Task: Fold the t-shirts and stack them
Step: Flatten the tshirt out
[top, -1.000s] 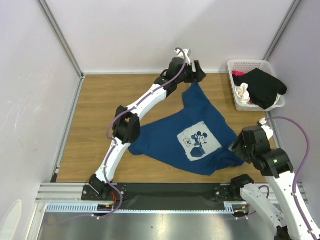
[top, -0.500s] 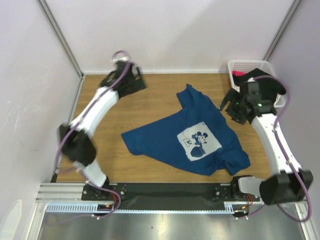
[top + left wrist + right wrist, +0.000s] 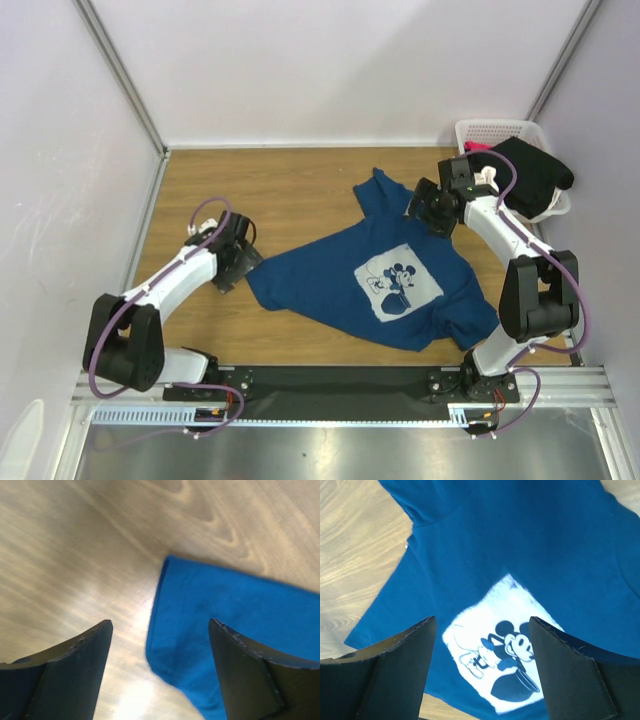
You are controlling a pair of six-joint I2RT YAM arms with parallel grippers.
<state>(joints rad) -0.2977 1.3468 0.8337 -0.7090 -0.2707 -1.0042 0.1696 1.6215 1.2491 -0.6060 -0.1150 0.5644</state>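
A dark blue t-shirt [image 3: 350, 270] with a white cartoon-mouse print [image 3: 398, 282] lies spread and rumpled on the wooden table. My left gripper [image 3: 243, 262] hovers open beside the shirt's left corner [image 3: 210, 610], nothing between its fingers. My right gripper [image 3: 424, 210] hangs open above the shirt's upper right part, looking down on the print [image 3: 505, 675]. More t-shirts, black [image 3: 528, 172], pink [image 3: 477, 147] and cream-white [image 3: 487, 185], are piled in the basket.
A white lattice basket [image 3: 497, 130] stands at the back right corner. White walls with metal posts close the table on three sides. Bare wood [image 3: 260, 190] stretches left and behind the shirt. A black rail [image 3: 330, 380] runs along the near edge.
Both arms let go of the shirt and swung: the left from the far left corner down to the shirt's left corner, the right from beside the basket inward over the shirt. The shirt lies still.
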